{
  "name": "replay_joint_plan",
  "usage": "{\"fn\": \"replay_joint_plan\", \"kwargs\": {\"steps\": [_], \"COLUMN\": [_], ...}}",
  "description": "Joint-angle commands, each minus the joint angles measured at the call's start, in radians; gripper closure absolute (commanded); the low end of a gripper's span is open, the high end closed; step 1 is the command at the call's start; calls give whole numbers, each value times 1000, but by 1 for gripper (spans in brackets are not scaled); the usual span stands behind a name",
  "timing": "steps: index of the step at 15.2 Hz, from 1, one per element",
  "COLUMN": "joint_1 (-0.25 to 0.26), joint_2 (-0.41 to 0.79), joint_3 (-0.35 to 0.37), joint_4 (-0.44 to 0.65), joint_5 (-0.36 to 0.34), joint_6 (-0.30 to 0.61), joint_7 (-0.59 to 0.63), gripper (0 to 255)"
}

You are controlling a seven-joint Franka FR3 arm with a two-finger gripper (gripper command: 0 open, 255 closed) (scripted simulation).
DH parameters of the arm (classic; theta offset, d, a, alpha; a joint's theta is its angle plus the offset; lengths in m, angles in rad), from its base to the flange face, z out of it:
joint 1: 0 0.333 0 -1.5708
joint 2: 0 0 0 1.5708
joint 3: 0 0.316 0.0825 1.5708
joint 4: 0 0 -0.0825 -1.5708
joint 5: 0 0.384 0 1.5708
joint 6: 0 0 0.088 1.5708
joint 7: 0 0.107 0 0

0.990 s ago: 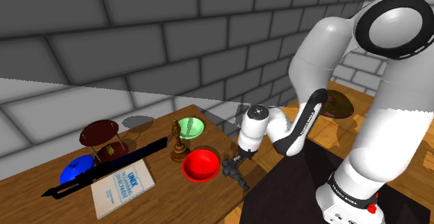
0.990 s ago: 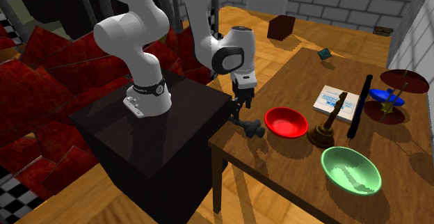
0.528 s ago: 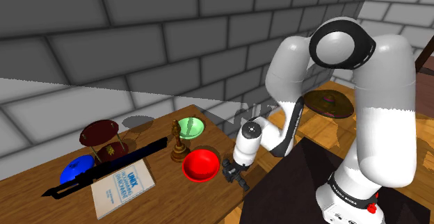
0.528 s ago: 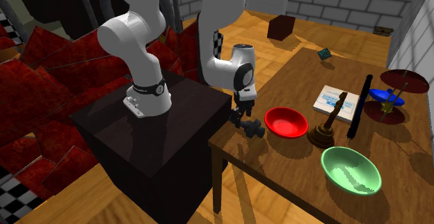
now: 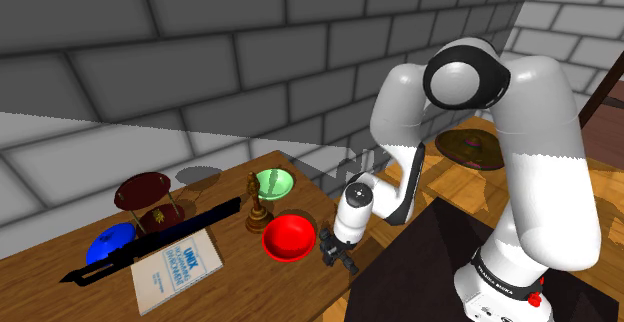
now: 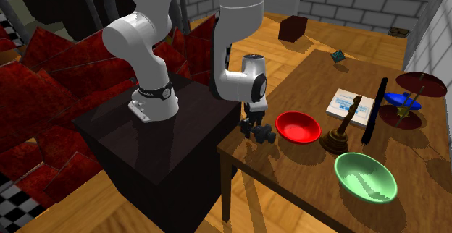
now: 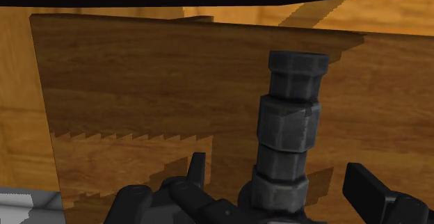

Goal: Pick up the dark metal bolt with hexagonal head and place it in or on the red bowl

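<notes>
An all-black two-finger gripper [image 6: 253,129] on a white arm [image 6: 233,85] is hanging low over one corner of a brown wood-grain table [image 6: 293,168]. Its fingers are standing spread on either side of a dark grey metal bolt [image 7: 286,129] without touching it. The bolt, a chunky stack of faceted hexagonal sections with a dull, faintly mottled surface, is lying on the wood near the table edge by the dark box stand [image 6: 163,148], just beside a smooth, glossy red round bowl [image 6: 298,126] that is sitting upright.
</notes>
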Motion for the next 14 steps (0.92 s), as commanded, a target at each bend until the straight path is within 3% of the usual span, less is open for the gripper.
{"fn": "replay_joint_plan", "kwargs": {"steps": [1,4,5,14], "joint_1": [1,1,1,7], "joint_2": [2,2,2,2], "joint_3": [-1,-1,-1,-6], "joint_4": [2,2,2,2], "joint_5": [-6,-5,-5,-4], "joint_6": [0,0,0,3], "joint_7": [6,5,5,6], "gripper": [0,0,255,255]}}
